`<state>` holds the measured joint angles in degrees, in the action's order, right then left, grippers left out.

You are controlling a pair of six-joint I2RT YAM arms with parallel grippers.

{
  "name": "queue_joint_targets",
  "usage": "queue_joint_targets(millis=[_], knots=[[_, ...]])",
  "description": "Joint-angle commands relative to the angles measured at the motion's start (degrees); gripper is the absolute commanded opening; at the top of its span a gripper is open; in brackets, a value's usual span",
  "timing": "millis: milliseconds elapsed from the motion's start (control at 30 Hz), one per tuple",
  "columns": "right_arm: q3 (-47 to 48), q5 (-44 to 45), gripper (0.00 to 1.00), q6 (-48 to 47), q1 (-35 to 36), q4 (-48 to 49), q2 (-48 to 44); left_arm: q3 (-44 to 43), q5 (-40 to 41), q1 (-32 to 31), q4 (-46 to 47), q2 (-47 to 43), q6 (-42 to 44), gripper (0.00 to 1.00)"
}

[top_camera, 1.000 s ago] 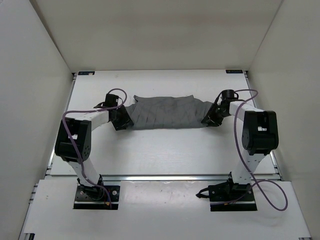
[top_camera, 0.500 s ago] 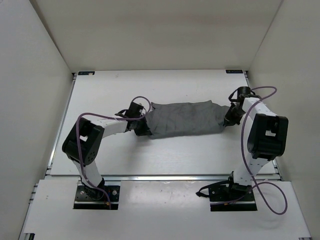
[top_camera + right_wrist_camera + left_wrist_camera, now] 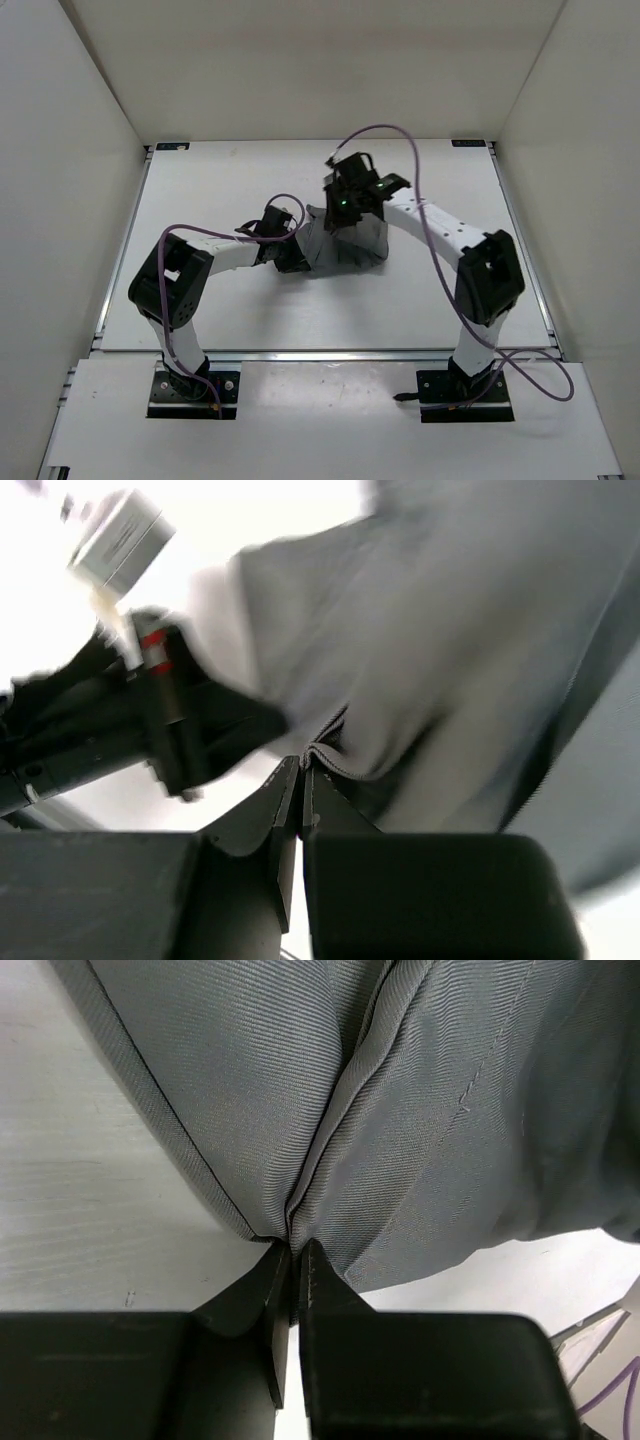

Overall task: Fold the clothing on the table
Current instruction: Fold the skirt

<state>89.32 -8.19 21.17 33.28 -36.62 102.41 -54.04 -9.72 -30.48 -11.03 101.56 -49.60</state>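
Observation:
The dark grey clothing lies bunched in the middle of the white table, its right end lifted and carried over toward its left end. My left gripper is low at the left end, shut on a pinch of the fabric, as the left wrist view shows at the left gripper. My right gripper reaches across above the garment and is shut on a hemmed edge of the clothing; the right gripper hangs close to the left arm.
White walls enclose the table on three sides. A metal rail runs along the near edge, with both arm bases on the near side of it. Purple cables loop over each arm.
Both grippers shut on the ends of the spread garment. The right arm then swung left with its end, so the clothing now covers about half its former length; the left gripper barely moved.

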Motion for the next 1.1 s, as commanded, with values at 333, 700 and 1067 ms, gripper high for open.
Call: queue_joint_targets(millis=[333, 700, 1067], knots=[[1.65, -6.58, 0.01, -1.39, 10.04, 4.72, 17.03, 5.52, -0.12, 1.21, 0.3, -3.03, 1.44, 0.17], [4.8, 3.68, 0.0, 2.56, 10.41, -3.8, 24.24, 16.5, -7.24, 9.63, 7.25, -14.35, -4.53, 0.51], [-0.02, -4.89, 0.48, 3.62, 11.19, 3.48, 7.91, 22.14, -11.29, 25.02, 4.97, -30.36, -5.16, 0.44]])
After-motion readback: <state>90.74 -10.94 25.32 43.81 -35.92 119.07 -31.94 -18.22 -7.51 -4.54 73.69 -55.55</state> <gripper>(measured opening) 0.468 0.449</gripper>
